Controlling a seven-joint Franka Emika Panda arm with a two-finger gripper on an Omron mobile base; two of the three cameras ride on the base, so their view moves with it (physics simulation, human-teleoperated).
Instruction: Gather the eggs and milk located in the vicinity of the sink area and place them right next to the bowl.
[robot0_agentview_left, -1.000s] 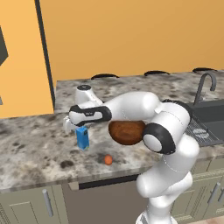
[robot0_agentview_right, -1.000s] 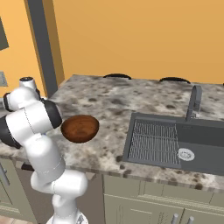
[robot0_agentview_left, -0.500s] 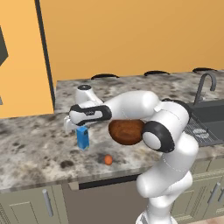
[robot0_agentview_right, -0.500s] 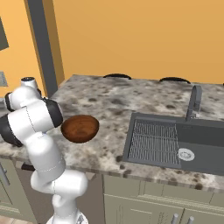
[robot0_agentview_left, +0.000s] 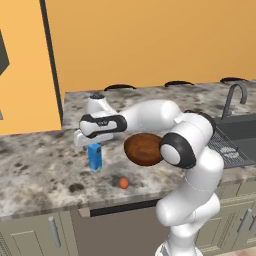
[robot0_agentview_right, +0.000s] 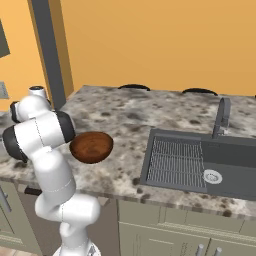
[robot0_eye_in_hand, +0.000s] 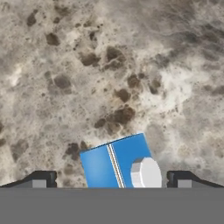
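The milk (robot0_agentview_left: 95, 157) is a small blue carton that stands upright on the speckled counter, left of the bowl (robot0_agentview_left: 144, 149). My gripper (robot0_agentview_left: 91, 140) hangs open just above the carton's top and holds nothing. In the hand view the carton's gabled top and white cap (robot0_eye_in_hand: 117, 164) lie between my two fingertips (robot0_eye_in_hand: 40, 180), which stand wide apart. One orange-brown egg (robot0_agentview_left: 123, 183) rests on the counter in front of the bowl, near the front edge. The reddish-brown bowl (robot0_agentview_right: 91, 146) sits left of the sink (robot0_agentview_right: 200, 162).
The sink's dark tap (robot0_agentview_left: 234, 98) rises at the far right, and a ridged drain rack (robot0_agentview_right: 175, 161) fills the basin's left half. An orange wall backs the counter. My own arm arches over the bowl and hides part of it.
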